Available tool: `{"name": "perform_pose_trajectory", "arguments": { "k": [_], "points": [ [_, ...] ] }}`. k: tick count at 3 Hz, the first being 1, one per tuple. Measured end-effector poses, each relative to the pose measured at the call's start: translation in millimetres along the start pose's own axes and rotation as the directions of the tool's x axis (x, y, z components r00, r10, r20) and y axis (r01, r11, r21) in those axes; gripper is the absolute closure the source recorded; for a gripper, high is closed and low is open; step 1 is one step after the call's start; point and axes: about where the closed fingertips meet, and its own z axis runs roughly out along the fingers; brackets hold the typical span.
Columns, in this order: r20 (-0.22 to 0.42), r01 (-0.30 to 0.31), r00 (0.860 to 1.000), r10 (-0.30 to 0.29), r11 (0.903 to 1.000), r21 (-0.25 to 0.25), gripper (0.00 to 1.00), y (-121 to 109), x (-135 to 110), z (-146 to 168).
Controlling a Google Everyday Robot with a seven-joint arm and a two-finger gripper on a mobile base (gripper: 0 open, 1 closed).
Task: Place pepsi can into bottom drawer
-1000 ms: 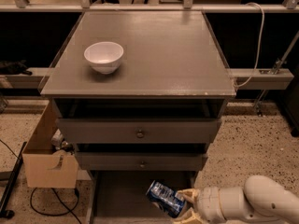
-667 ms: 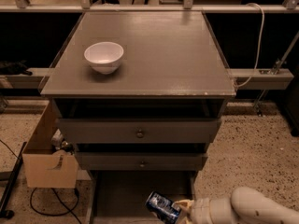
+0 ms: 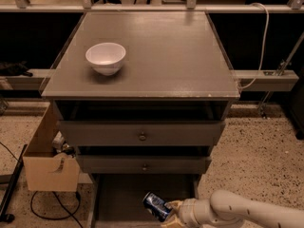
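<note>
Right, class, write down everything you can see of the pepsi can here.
The pepsi can is small, dark-blue metal with white and lighter-blue markings and a silvery end. It is tilted, top leaning left, gripped on its right side by the gripper, reaching in from lower right. It sits low over the open bottom drawer, toward its right front; whether it touches the floor is unclear.

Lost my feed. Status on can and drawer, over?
Gripper low over bottom drawer, shut on pepsi can. Can tilted, not yet released. Nothing seen in the way.
</note>
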Motion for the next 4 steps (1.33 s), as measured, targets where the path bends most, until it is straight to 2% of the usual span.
{"name": "perform_pose_trajectory", "arguments": {
  "k": [1,2,4],
  "points": [
    [0.000,0.000,1.000,0.000,1.0000,0.000,1.00,0,0,0],
    [-0.036,0.023,0.999,-0.024,0.9996,-0.017,1.00,-6,5,11],
    [-0.054,0.079,0.995,-0.080,0.9967,-0.019,1.00,-31,23,30]
  ]
}}
